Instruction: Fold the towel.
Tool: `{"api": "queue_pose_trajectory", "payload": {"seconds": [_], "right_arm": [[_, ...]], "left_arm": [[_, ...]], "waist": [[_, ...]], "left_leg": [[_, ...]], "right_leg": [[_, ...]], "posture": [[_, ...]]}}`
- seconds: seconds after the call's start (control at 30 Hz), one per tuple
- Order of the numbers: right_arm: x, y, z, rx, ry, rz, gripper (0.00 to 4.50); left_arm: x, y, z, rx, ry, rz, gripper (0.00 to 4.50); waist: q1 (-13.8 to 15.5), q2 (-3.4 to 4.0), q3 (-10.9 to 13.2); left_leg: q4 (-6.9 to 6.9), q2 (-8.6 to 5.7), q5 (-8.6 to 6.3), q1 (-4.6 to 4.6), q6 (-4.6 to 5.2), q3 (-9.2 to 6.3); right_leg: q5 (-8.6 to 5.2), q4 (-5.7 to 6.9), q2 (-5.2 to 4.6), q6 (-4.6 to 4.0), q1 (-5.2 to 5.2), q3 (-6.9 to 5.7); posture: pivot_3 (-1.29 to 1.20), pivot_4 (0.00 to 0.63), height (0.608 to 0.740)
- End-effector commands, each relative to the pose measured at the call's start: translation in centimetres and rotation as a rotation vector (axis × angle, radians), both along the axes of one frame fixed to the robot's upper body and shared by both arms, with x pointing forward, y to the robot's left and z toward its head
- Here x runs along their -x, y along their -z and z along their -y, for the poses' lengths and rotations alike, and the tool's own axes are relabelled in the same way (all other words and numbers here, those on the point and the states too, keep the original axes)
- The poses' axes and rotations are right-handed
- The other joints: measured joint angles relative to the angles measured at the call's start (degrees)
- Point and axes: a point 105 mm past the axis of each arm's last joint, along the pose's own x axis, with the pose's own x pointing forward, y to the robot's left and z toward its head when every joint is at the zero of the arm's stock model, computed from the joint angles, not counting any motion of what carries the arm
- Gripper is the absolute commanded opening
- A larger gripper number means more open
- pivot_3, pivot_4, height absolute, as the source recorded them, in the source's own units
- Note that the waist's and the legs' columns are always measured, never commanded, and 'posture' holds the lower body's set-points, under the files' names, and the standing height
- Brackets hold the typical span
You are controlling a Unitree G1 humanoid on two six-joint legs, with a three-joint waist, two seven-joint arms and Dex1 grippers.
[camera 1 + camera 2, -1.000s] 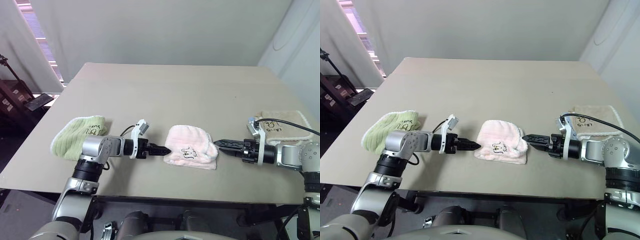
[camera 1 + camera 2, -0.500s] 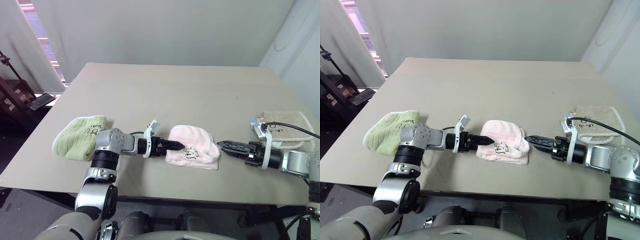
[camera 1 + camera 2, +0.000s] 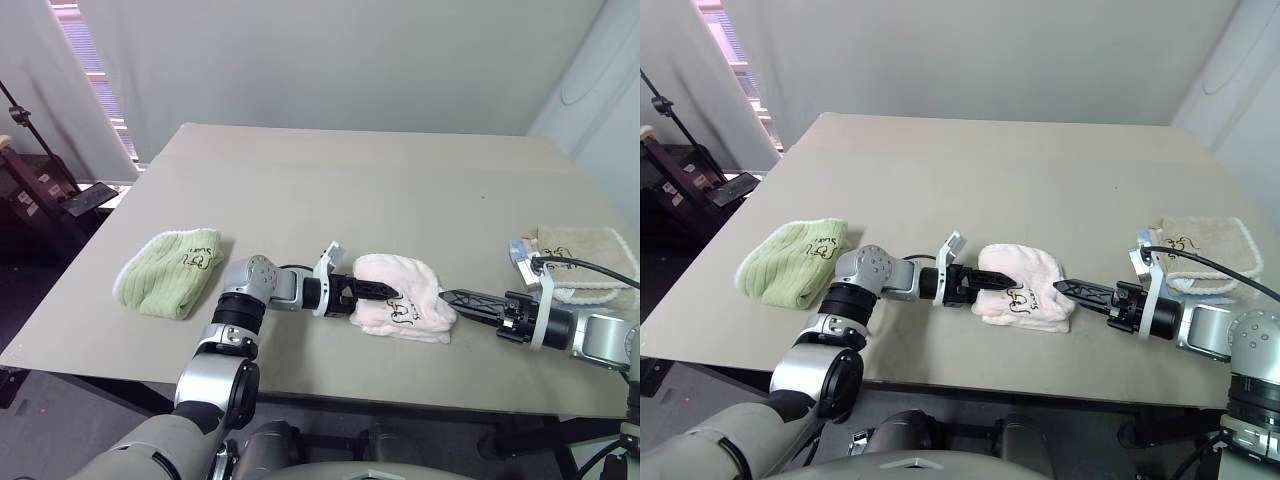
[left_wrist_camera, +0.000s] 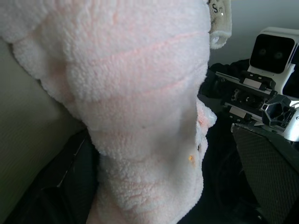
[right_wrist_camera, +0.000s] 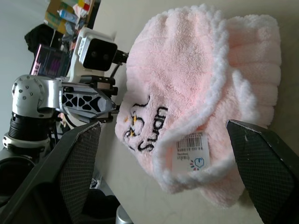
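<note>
Towel (image 3: pixel 402 301), pale pink terry with white trim and dark embroidery, lies bunched in a soft folded heap near the front edge of a beige table (image 3: pixel 340 190), between the robot's two arms. The left gripper (image 3: pixel 383 291) reaches in from the left, its black fingers spread wide with the towel's near end between them, but not closed on it. The right gripper (image 3: pixel 462 298) points at the towel's other end from just beside it, fingers spread wide and holding nothing; from its wrist camera the towel's barcode tag (image 5: pixel 190 152) faces it.

A lime-green towel (image 3: pixel 168 271) lies well apart to the left, and a beige towel (image 3: pixel 588 251) sits near the right arm.

Judging the risks: the heap is loose and thick, so closing now could pinch several layers at once and drag the whole bundle instead of one edge. The left fingers, pressing in, could also shove the towel toward the right gripper or off the near table edge.
</note>
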Motion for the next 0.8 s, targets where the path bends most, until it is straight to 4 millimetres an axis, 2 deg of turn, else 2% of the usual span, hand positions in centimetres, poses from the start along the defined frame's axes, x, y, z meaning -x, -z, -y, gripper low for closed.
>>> {"api": "queue_pose_trajectory", "payload": {"seconds": [0.03, 0.13, 0.33, 0.4, 0.47, 0.63, 0.73, 0.8], "right_arm": [[0.0, -1.2, 0.1, -0.004, 0.008, 0.06, 4.5], [0.1, -1.2, 0.5, 0.002, 0.024, 0.059, 4.5], [0.1, -1.3, 1.1, 0.004, 0.06, 0.071, 4.5], [0.2, -1.8, 1.4, -0.006, 0.072, 0.093, 4.5], [0.3, -3.1, 1.6, -0.04, 0.081, 0.152, 4.5], [0.6, -5.3, 2.6, -0.078, 0.122, 0.251, 4.5], [0.3, -5.0, 2.9, -0.063, 0.157, 0.248, 4.5], [-0.2, -4.4, 2.8, -0.053, 0.171, 0.237, 4.5]], "left_arm": [[-0.2, -0.5, 1.5, 0.009, 0.012, 0.032, 4.32], [-0.1, -0.4, 1.5, 0.003, 0.023, 0.035, 3.59], [0.5, -0.5, 1.7, 0.021, 0.054, 0.029, 1.37], [0.2, -0.6, 1.6, 0.035, 0.029, 0.013, 0.64], [0.1, -0.8, 1.5, 0.056, 0.022, -0.005, 0.03], [-0.2, -1.6, 1.2, 0.098, 0.007, -0.013, 0.03], [-0.8, -4.6, 0.5, 0.207, -0.003, 0.016, 0.03], [-1.3, -6.6, -0.1, 0.241, -0.019, 0.1, 0.03]], "waist": [[0.1, 0.0, 0.0], [0.0, 0.0, 0.0], [-0.1, 0.01, 0.0], [-0.2, 0.01, 0.0], [-0.1, 0.01, 0.0], [-0.2, 0.01, 0.0], [-0.3, 0.0, 0.0], [-0.4, 0.01, 0.1]], "left_leg": [[0.0, 0.0, 0.0, 0.0, -0.01, 0.0], [0.0, -0.03, -0.02, 0.0, -0.02, 0.0], [-0.03, -0.04, -0.02, -0.01, 0.04, 0.0], [-0.05, -0.03, -0.01, -0.02, 0.06, 0.0], [-0.05, -0.03, 0.0, -0.03, 0.07, 0.0], [-0.05, -0.03, 0.01, -0.03, 0.08, 0.0], [-0.05, -0.02, 0.0, -0.03, 0.08, 0.0], [-0.05, -0.02, 0.0, -0.03, 0.08, 0.0]], "right_leg": [[0.0, 0.0, 0.0, 0.0, -0.01, 0.0], [0.01, -0.01, -0.05, 0.02, -0.06, 0.0], [0.03, 0.0, -0.02, 0.07, 0.0, -0.01], [0.03, 0.0, -0.01, 0.08, -0.01, -0.01], [0.03, 0.0, -0.01, 0.08, -0.01, 0.0], [0.03, 0.0, 0.0, 0.1, 0.0, 0.0], [0.03, 0.0, 0.01, 0.1, -0.01, -0.01], [0.03, 0.01, 0.02, 0.1, -0.03, -0.01]], "posture": [[0.0, 0.0, 0.724], [0.0, 0.0, 0.724], [0.0, 0.0, 0.724], [0.0, 0.0, 0.724], [0.0, 0.0, 0.724], [0.0, 0.0, 0.724], [0.0, 0.0, 0.724], [0.0, 0.0, 0.724]]}}
